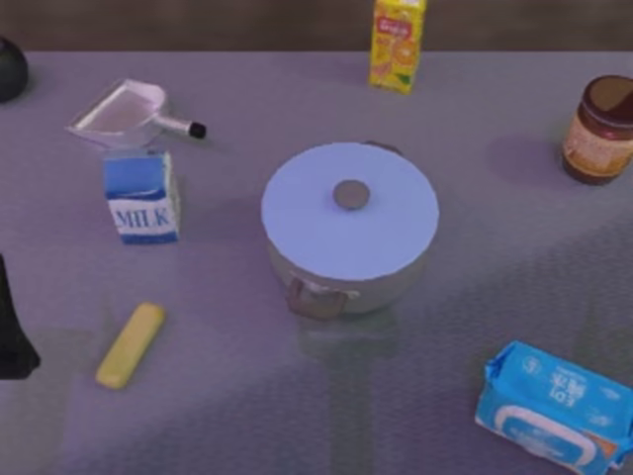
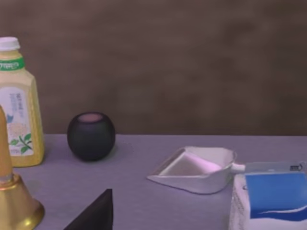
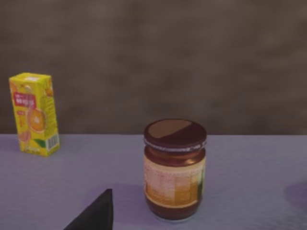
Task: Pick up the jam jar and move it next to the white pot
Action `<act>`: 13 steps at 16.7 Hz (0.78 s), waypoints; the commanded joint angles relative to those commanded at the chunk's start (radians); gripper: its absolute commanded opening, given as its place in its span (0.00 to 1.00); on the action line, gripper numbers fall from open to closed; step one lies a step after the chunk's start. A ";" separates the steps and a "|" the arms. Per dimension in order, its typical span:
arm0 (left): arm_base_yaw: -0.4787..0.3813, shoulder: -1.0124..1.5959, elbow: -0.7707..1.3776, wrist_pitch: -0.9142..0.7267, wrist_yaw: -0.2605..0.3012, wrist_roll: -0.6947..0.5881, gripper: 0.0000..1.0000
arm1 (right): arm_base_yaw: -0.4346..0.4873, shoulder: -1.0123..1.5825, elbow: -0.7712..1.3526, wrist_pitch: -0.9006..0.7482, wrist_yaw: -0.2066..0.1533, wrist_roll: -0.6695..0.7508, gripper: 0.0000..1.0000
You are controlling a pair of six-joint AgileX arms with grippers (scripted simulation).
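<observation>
The right gripper's dark fingertip (image 3: pixel 93 213) pokes into the near edge of the right wrist view. Only that one tip shows, so whether the fingers are spread or closed cannot be told. The jam jar (image 3: pixel 174 168) stands upright on the table (image 3: pixel 259 191) just beyond that tip and clear of it, with its brown lid on and its orange-tan label facing the camera. Farther back than the jar, off to one side, stands the yellow juice carton (image 3: pixel 34 114).

From above, the jam jar (image 1: pixel 599 130) sits at the table's right edge, well apart from the white pot (image 1: pixel 349 226), to the pot's right and a little farther back. The pot stands mid-table with its lid on.

In front of the pot to its right lies a blue wet-wipes pack (image 1: pixel 556 408). In front of the pot to its left lies a yellow bar (image 1: pixel 131 344). Left of the pot stands a milk carton (image 1: pixel 142 196), with a pale scoop (image 1: pixel 124 115) just behind the carton. The juice carton (image 1: pixel 398 44) is behind the pot.

The left arm (image 1: pixel 14 322) is parked at the left table edge, well left of the pot. One dark tip (image 2: pixel 93 215) shows in its wrist view, and its finger state cannot be told either. Beyond that tip are a brass bell (image 2: pixel 12 191), a dark round speaker (image 2: pixel 91 135) and a yellow bottle (image 2: pixel 17 105).
</observation>
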 joint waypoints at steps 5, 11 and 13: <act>0.000 0.000 0.000 0.000 0.000 0.000 1.00 | 0.005 0.048 0.050 -0.026 -0.008 -0.012 1.00; 0.000 0.000 0.000 0.000 0.000 0.000 1.00 | 0.011 0.376 0.380 -0.212 -0.035 -0.097 1.00; 0.000 0.000 0.000 0.000 0.000 0.000 1.00 | 0.008 0.539 0.543 -0.305 -0.043 -0.141 1.00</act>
